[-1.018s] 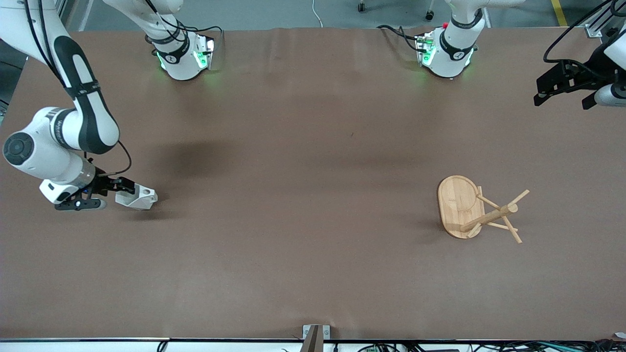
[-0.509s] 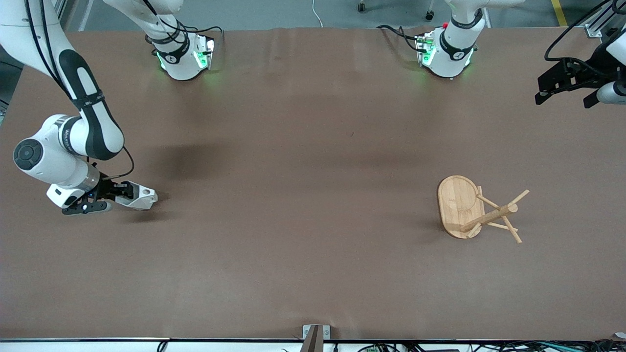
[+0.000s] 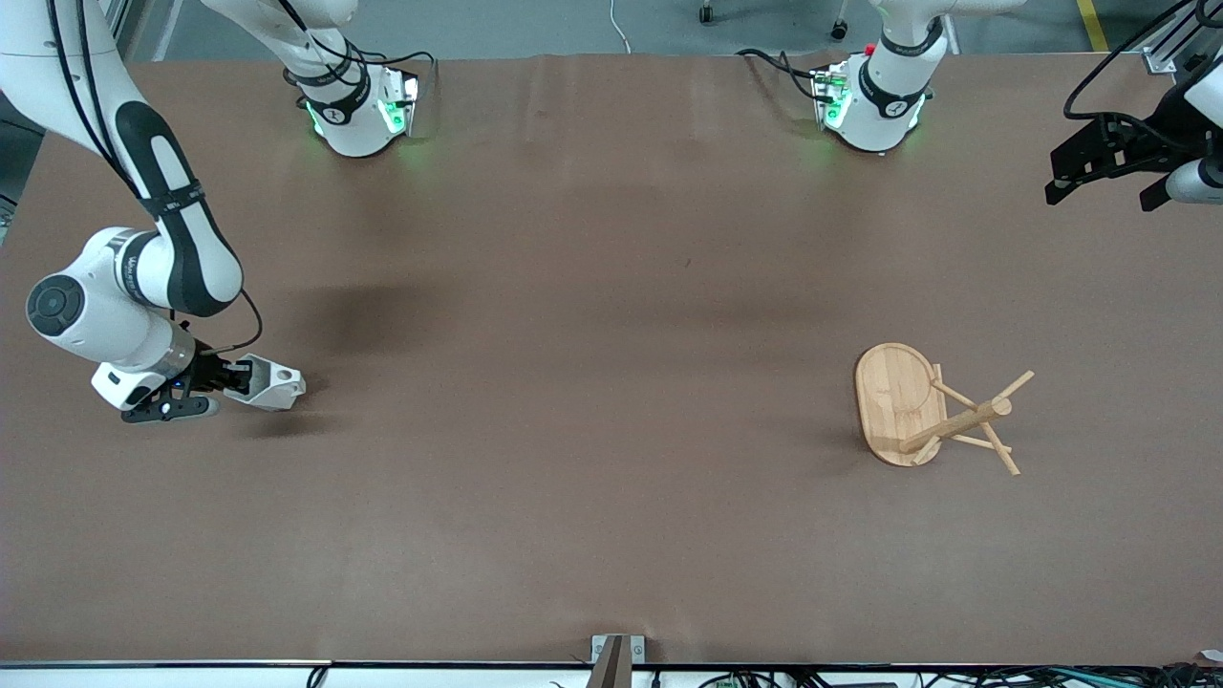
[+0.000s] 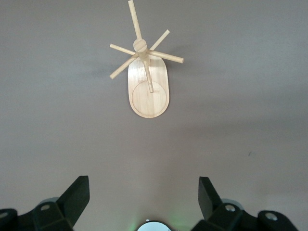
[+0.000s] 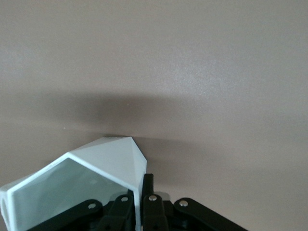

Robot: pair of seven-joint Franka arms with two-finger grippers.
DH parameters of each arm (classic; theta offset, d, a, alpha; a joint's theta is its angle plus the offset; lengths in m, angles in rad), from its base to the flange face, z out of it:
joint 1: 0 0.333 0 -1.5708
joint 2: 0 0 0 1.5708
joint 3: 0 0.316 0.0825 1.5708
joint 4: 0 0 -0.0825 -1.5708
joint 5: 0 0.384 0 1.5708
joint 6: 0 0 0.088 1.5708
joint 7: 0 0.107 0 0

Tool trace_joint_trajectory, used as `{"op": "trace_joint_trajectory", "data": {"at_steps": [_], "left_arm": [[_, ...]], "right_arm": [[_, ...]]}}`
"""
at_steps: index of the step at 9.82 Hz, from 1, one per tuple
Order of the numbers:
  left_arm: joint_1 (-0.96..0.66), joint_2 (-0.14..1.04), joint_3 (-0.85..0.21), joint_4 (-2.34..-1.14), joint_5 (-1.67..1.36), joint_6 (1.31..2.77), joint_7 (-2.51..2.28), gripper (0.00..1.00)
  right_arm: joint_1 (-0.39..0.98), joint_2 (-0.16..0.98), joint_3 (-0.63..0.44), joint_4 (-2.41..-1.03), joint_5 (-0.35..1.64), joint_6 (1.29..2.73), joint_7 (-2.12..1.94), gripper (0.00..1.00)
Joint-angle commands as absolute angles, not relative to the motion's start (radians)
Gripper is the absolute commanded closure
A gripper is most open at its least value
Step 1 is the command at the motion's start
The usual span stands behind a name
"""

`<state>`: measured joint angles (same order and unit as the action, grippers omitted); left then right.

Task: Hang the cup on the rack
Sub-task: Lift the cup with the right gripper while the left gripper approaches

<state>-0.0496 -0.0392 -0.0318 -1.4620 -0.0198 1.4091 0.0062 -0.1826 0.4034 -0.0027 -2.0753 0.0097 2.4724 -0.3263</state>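
1. The right gripper (image 3: 229, 378) pinched the cup (image 3: 270, 382) by its wall, near the table's right-arm edge
2. The rack (image 3: 932, 411) stood upright toward the left-arm edge; hanging remained
3. The left gripper (image 3: 1108, 177) waited, fingers spread, over that edge

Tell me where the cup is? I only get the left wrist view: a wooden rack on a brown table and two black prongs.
Observer: The cup is at the right arm's end of the table, well apart from the rack.
Operator: Is anything touching it?
Observer: Yes, the right claw is shut on its wall, one finger inside the rim.
Operator: And those prongs?
Observer: They belong to the left claw, which waits open over the left arm's end of the table.
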Motion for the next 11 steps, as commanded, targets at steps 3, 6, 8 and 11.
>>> {"op": "trace_joint_trajectory", "data": {"at_steps": [3,6,8,11], "left_arm": [[-0.043,-0.035,-0.037,-1.482,-0.012,1.394,0.021,0.0],[-0.043,-0.032,-0.038,-1.486,-0.012,1.394,0.031,0.0],[-0.046,-0.034,-0.04,-1.5,-0.012,1.394,0.121,0.0],[-0.051,-0.035,-0.075,-1.519,-0.014,1.393,0.152,0.0]], "right_arm": [[-0.172,0.394,0.032,-1.765,0.16,1.966,-0.328,0.99],[-0.156,0.376,0.081,-1.681,0.515,1.703,-0.321,0.99],[-0.124,0.379,0.121,-1.71,0.751,1.663,-0.318,0.99],[-0.086,0.394,0.283,-1.758,0.99,1.75,-0.318,0.99]]}}
